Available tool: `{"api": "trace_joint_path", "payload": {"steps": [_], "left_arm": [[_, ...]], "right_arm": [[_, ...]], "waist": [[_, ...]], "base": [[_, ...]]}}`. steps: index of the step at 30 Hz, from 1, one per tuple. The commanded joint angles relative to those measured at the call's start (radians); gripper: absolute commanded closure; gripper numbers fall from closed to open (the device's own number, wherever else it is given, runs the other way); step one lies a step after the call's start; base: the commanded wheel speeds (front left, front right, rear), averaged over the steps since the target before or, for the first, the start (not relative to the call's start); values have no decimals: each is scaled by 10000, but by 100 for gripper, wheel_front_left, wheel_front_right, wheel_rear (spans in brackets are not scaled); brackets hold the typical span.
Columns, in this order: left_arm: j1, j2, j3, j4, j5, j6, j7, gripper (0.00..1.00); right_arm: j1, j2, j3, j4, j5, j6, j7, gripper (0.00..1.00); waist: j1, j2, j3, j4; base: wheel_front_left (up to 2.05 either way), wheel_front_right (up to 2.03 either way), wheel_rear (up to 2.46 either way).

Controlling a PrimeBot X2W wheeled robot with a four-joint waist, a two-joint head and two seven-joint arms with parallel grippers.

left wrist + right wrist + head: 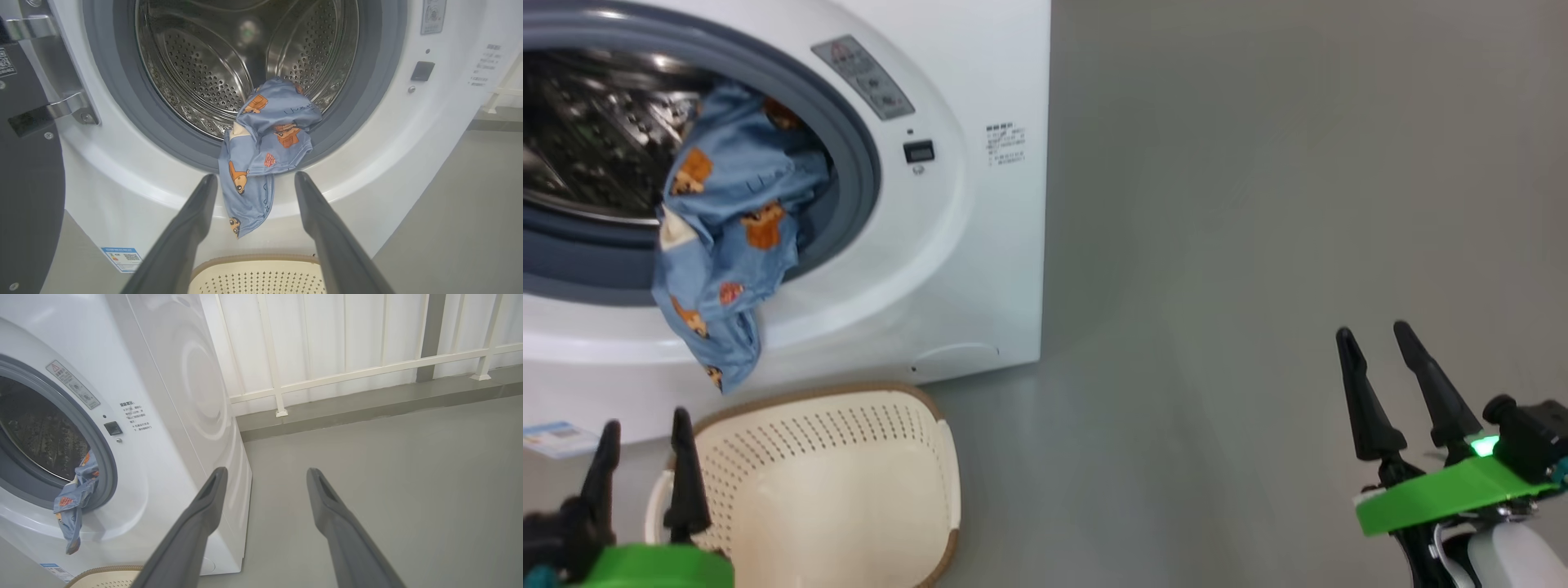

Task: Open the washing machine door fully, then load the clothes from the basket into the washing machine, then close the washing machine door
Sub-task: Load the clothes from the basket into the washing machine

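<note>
Clearly you are mid-load: the clothes (727,245) hang at the left of the head view, half inside the drum (196,61), half draped over the grey seal (380,81) and down the front of the washing machine (988,245). Just below, at the bottom of the frame, the basket (849,506) looks empty. The washing machine door (24,183) stands swung open at the left edge of the left wrist view. Your left gripper (645,419), lower left, and right gripper (1373,329), lower right, both gape wide and hold nothing. Next, I judge, push the dangling cloth past the seal before closing the door, or it will catch.
</note>
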Motion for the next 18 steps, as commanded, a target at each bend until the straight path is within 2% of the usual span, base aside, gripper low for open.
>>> {"api": "trace_joint_path", "payload": {"steps": [1, 18], "left_arm": [[-566, 349, 207, 77, -40, 6, -61, 0], [-4295, 1406, -111, 3565, -273, 6, -61, 0]], "right_arm": [[-396, -77, 188, -294, -10, 56, -80, 0], [-1799, 375, 212, -451, -3, 56, -80, 0]], "waist": [[-1, 0, 673, -5], [-1, 0, 3063, -559]], "base": [[0, 0, 0], [0, 0, 0]]}}
